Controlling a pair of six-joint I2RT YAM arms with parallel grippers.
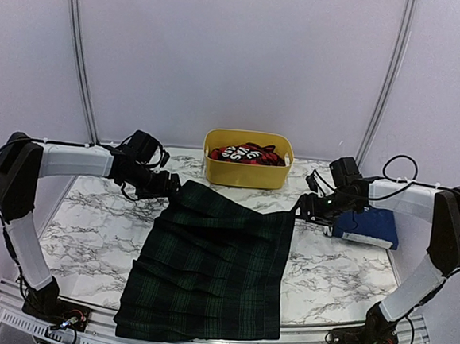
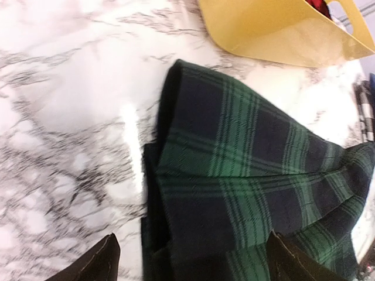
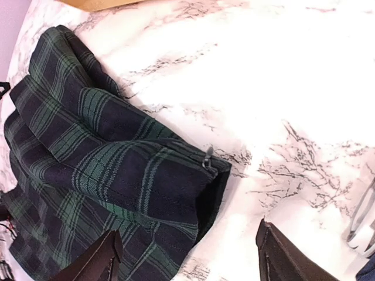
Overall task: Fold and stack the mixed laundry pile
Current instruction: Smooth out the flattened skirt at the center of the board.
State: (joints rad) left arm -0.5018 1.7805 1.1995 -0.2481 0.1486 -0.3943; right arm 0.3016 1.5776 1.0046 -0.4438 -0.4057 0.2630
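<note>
Both grippers stand spread, holding nothing. The left gripper hovers at the 11 o'clock corner of the dark tartan garment, and the right gripper at its 1 o'clock corner, beside a small zip pull. The tartan lies spread on the counter, its near hem at the front edge. To fold it well, I would pinch both far corners level and carry them together, so the edges meet square. A folded navy garment sits at 3 o'clock. The red-and-black one waits in the yellow tub at 12 o'clock. Its white patches show some lettering.
</note>
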